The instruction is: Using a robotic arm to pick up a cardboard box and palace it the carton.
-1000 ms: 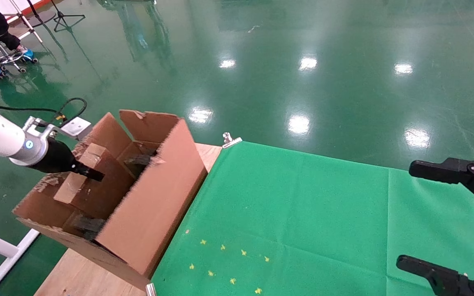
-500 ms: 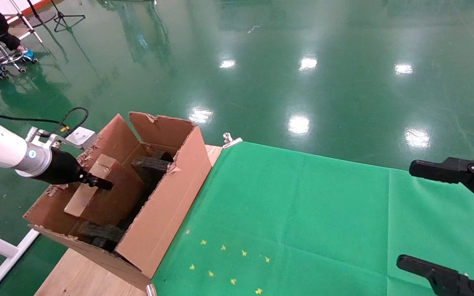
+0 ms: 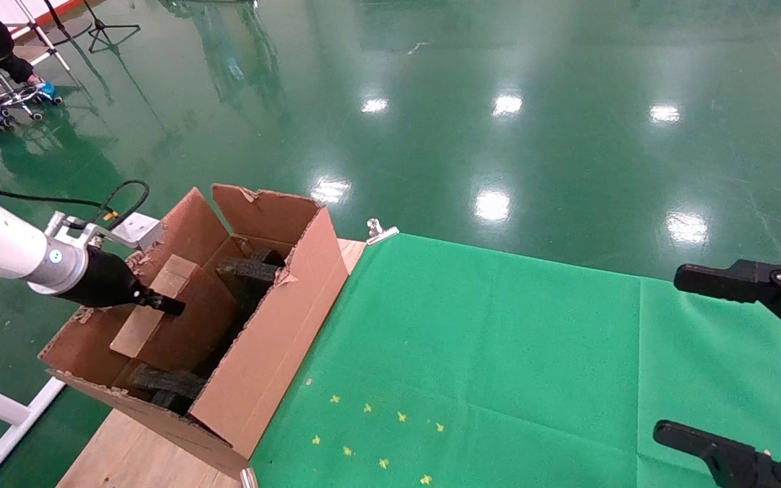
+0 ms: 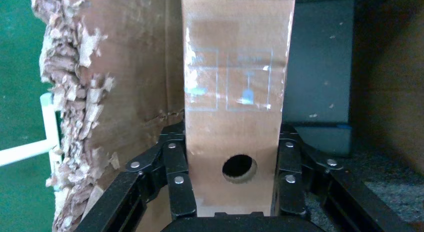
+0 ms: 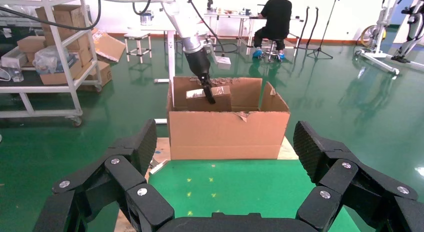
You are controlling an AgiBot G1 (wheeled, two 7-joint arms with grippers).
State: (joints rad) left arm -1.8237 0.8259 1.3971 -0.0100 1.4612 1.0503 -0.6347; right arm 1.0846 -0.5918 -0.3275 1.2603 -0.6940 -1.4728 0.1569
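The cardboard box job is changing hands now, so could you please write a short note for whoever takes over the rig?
Left claw: opening on the cardboard box, letting go of it partly inside the carton, above the dark foam blocks.
Right claw: open, parked over the green cloth.
Done: box picked up and brought into the carton's opening.
Left: finish releasing it, withdraw the left arm.

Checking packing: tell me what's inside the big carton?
Inside the carton: dark foam blocks and the cardboard box, being released by the left gripper. Its floor is hidden.
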